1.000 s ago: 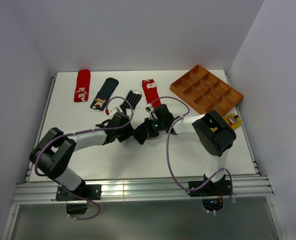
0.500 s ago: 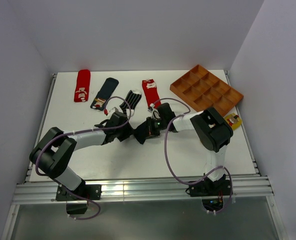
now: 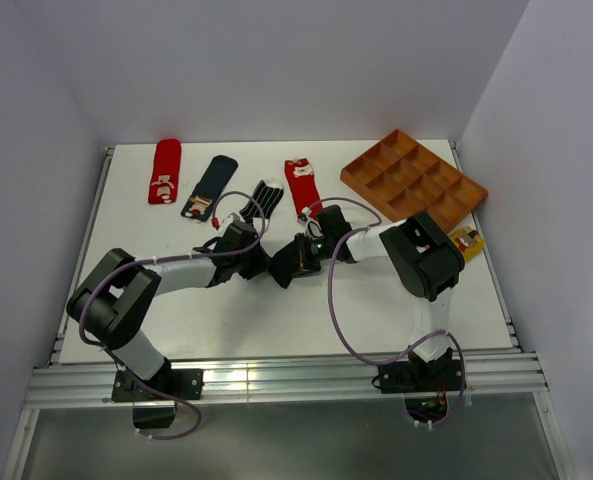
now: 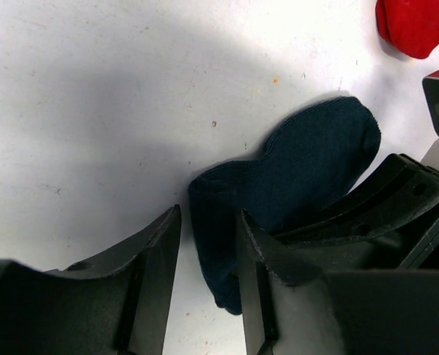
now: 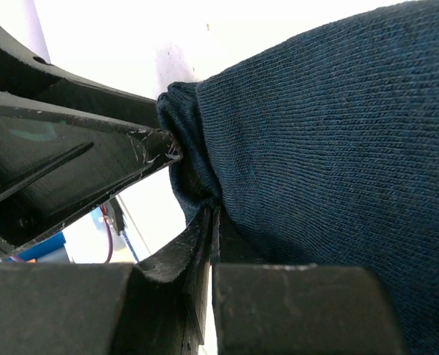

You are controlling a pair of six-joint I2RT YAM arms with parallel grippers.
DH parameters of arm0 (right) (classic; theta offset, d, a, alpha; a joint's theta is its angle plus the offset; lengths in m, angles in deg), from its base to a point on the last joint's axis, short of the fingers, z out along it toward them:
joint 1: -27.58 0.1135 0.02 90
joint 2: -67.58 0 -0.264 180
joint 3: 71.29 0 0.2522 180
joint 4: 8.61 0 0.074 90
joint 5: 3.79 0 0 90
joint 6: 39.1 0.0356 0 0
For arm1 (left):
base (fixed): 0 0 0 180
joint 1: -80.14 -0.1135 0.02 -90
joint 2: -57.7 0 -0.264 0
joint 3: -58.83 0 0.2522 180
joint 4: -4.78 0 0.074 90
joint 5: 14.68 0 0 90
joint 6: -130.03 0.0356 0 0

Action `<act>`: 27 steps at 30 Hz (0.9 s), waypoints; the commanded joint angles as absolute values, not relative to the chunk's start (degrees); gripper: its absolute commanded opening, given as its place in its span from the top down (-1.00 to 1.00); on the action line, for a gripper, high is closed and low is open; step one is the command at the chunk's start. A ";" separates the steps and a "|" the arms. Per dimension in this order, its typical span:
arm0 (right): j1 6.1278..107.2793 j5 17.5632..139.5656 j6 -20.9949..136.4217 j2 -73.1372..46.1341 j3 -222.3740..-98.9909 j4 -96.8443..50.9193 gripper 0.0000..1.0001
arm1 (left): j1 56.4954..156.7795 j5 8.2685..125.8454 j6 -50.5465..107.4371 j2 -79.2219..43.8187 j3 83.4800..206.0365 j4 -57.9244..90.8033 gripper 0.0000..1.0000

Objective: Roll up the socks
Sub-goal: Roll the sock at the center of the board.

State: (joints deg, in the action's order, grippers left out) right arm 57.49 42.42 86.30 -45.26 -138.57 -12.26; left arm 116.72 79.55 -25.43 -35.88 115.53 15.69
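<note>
- Progress: I see no finished roll anywhere, so I judge we're on sock one, at the very start.
- Plain navy sock is bunched up, partly lifted off the tabletop, right between the two grippers.
- Right gripper: clamped on a fold of the plain navy sock, pinning it.
- Left gripper: jaws apart, straddling the sock's cuff edge. There's a gap on one side, so no pinch yet.
- No turn of fabric wound up; the roll itself is not yet started.
- Untouched, lying flat beyond the grippers: near red sock, striped sock, navy sock with patch, far red sock.
- Yellow item out past the right arm's elbow may be the mustard sock. Can't confirm.
- Left to do, as I read it: essentially everything.
</note>
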 commanded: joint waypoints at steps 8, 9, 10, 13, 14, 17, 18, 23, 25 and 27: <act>56.49 53.69 82.80 -49.58 -136.29 -20.43 0.93 | 116.26 79.62 -25.10 -37.66 114.78 18.45 0.05; 56.49 53.51 82.72 -49.67 -136.38 -20.43 0.93 | 116.09 79.62 -25.10 -36.96 114.43 18.28 0.03; 56.49 53.42 82.72 -49.58 -136.46 -20.43 0.93 | 115.91 79.54 -25.10 -36.61 113.55 18.11 0.00; 56.41 53.51 82.63 -49.67 -136.38 -20.43 0.93 | 115.03 78.66 -24.66 -35.29 112.06 16.44 -0.03; 56.49 53.42 82.54 -49.67 -136.38 -20.35 0.93 | 114.77 78.31 -24.49 -35.02 111.62 16.00 -0.02; 56.49 53.25 82.63 -49.67 -136.38 -20.26 0.93 | 113.89 77.52 -23.70 -34.49 110.47 14.33 0.08; 56.49 53.25 82.63 -49.67 -136.29 -20.08 0.93 | 113.54 77.34 -23.61 -34.32 110.21 14.06 0.10; 56.49 53.25 82.54 -49.67 -136.29 -20.08 0.94 | 113.18 75.85 -22.47 -35.54 110.12 12.13 0.15; 56.49 53.16 82.54 -49.67 -136.38 -20.08 0.94 | 113.10 74.98 -22.38 -36.07 110.21 11.43 0.16; 56.49 53.25 82.63 -49.49 -136.29 -19.99 0.94 | 113.10 74.70 -22.38 -36.78 110.29 11.07 0.19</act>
